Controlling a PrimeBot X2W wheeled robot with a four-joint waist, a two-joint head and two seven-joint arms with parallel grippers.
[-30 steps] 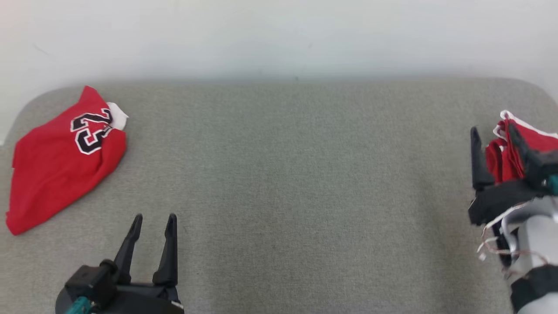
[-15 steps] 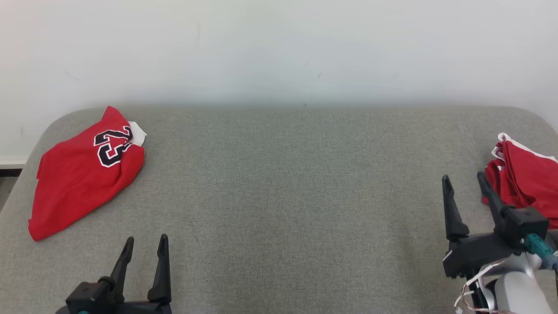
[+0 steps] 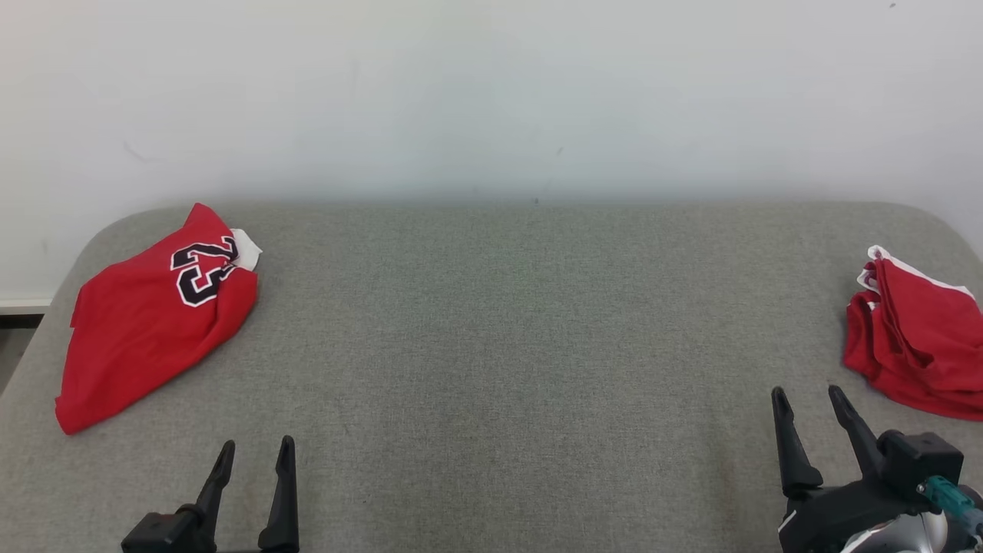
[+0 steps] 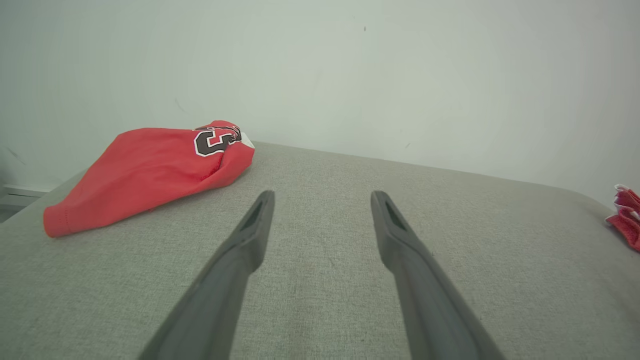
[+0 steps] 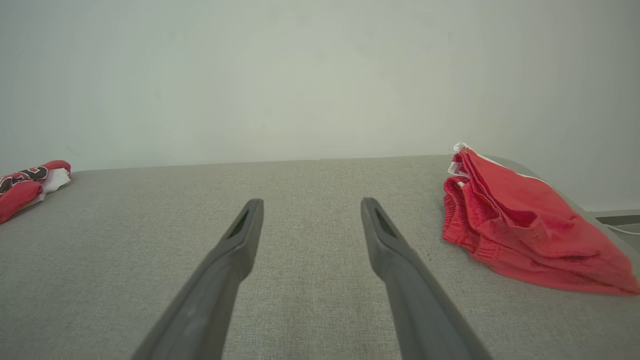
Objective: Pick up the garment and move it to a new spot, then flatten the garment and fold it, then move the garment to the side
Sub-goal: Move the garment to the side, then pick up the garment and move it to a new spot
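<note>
Grey fabric surface (image 3: 491, 346) bearing red jersey (image 3: 146, 322) left, folded red garment (image 3: 914, 346) right.

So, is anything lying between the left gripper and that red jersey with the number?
Nothing visible does: bare grey surface runs from the open left gripper to the red jersey.

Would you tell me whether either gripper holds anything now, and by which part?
Nothing is held: the left gripper and right gripper are open and empty.

Two red garments, one jersey (image 3: 146, 330) and one pair of shorts (image 3: 918, 346), on one grey worktop (image 3: 522, 346); two pincers, the left pincer (image 3: 257, 444) and the right pincer (image 3: 806, 392).
</note>
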